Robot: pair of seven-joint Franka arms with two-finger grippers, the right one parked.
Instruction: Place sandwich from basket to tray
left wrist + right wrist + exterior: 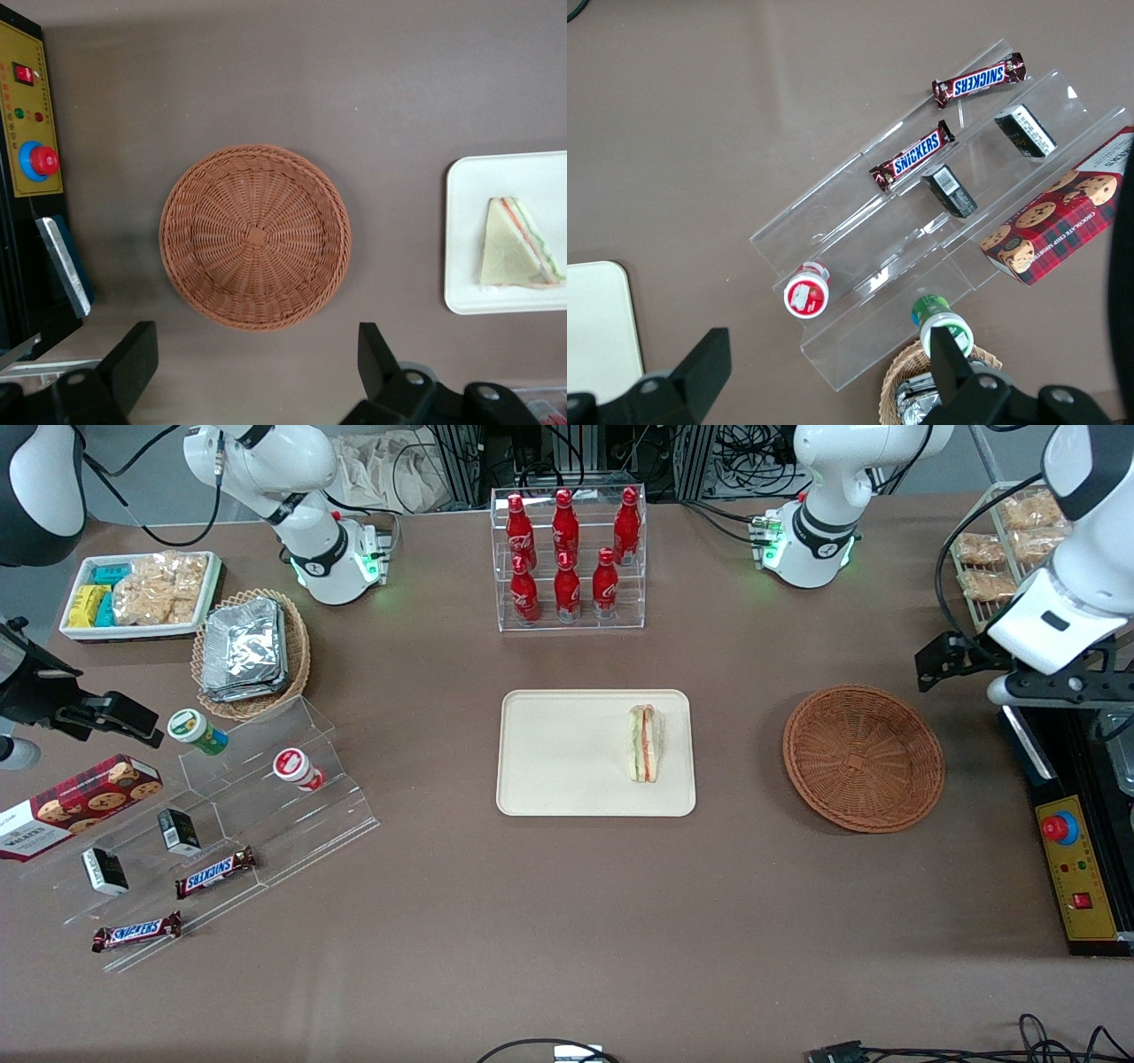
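The sandwich (644,742), a triangular wedge with green and orange-red filling, lies on the cream-beige tray (558,762), at the tray's end nearer the working arm. It also shows in the left wrist view (518,257) on the tray (462,230). The round reddish-brown basket (864,757) stands empty beside the tray; the left wrist view shows its bare woven bottom (255,237). My left gripper (1054,686) hangs high above the table, just off the basket toward the working arm's end. In the left wrist view the gripper (255,363) is open wide and holds nothing.
A black and yellow control box with a red stop button (1076,868) lies under the working arm. A clear rack of red bottles (567,558) stands farther from the camera than the tray. A tan basket of foil packets (251,651) and acrylic snack steps (221,824) lie toward the parked arm's end.
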